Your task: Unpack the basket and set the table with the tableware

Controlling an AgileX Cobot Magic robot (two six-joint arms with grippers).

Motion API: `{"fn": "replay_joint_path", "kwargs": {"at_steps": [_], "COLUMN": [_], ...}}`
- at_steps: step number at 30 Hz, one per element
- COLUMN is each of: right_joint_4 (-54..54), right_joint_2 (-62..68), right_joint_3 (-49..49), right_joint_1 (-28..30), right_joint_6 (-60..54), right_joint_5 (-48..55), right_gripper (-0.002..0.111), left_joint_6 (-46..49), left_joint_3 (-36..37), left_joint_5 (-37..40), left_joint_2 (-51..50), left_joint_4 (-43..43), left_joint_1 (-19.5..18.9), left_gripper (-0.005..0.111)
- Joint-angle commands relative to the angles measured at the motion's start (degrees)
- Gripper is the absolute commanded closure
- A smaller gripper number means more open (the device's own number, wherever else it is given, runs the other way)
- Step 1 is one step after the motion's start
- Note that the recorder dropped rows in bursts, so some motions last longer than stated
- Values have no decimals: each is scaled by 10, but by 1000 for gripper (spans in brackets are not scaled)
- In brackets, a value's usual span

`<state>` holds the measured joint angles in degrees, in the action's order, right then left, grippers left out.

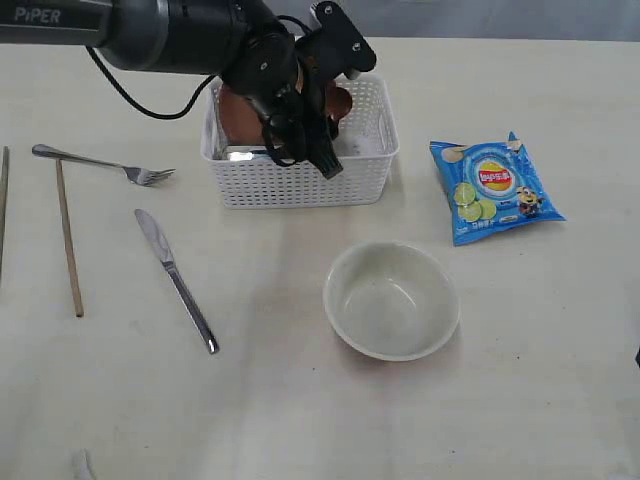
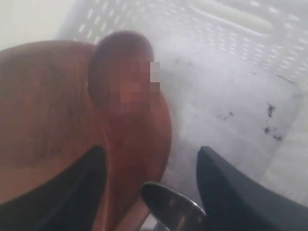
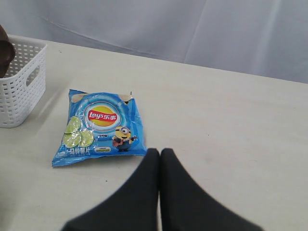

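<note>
Tableware is lying partly out on the bench (image 1: pixel 300 420) and partly inside the basket (image 1: pixel 300 185), which is standing toward the far middle of the bench.

Already out and resting on the bench are the fork (image 1: pixel 100 162), the knife (image 1: pixel 175 280) and the chopsticks, one (image 1: pixel 68 240) lying beside the fork and the other (image 1: pixel 4 200) showing only at the left edge. The bowl (image 1: pixel 392 300) is sitting upright in front of the basket, toward the right.

Waiting inside the basket are the plate (image 1: pixel 240 115), leaning tilted against the left end, the cup (image 2: pixel 110 57) resting against it, and a shiny steel piece (image 2: pixel 173 211) low beside them. I am taking it for the spoon, though only part of it is showing.

So unpacking is looking past halfway: five pieces out, three left. Arranging is looking barely begun, since the pieces are lying scattered, not grouped as a setting.

Counting: one basket, one plate, one bowl, one cup, one knife, one fork, one spoon, two chopsticks, and one chip bag (image 1: pixel 495 188) lying to the right of the basket, which is no tableware.

Reaching down into the basket is the left tool (image 2: pixel 149 159), its jaws standing apart on either side of the spoon's head and clamping nothing. Hanging over the bench near the chip bag is the right tool (image 3: pixel 160 156), its fingers pressed together and carrying nothing.
</note>
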<state>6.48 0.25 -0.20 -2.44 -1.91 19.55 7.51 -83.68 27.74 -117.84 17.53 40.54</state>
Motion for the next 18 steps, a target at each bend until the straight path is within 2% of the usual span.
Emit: {"fn": "replay_joint_path", "kwargs": {"at_steps": [1, 2, 3, 4, 5, 14, 16, 18], "right_joint_4": [3, 3, 3, 3, 3, 3, 3, 3], "right_joint_2": [-2, -2, -2, -2, -2, -2, -2, -2], "right_joint_3": [2, 2, 2, 2, 2, 2, 2, 2], "right_joint_1": [0, 0, 0, 0, 0, 0, 0, 0], "right_joint_6": [0, 0, 0, 0, 0, 0, 0, 0], "right_joint_5": [-2, -2, -2, -2, -2, -2, -2, -2], "right_gripper": [109, 109, 109, 109, 109, 109, 109, 109], "left_joint_6": [1, 1, 1, 1, 1, -19, -13, 16], "left_joint_3": [-2, -2, -2, -2, -2, -2, -6, -20], "left_joint_5": [1, 1, 1, 2, 5, -17, -24, -18], "left_joint_2": [-14, -14, -14, -14, -14, 24, 34, 43], "left_joint_4": [1, 1, 3, 3, 3, -10, -50, -114], "left_joint_1": [1, 1, 1, 1, 1, 1, -4, -14], "left_gripper": [58, 64, 79, 89, 107, 107, 107, 101]}}
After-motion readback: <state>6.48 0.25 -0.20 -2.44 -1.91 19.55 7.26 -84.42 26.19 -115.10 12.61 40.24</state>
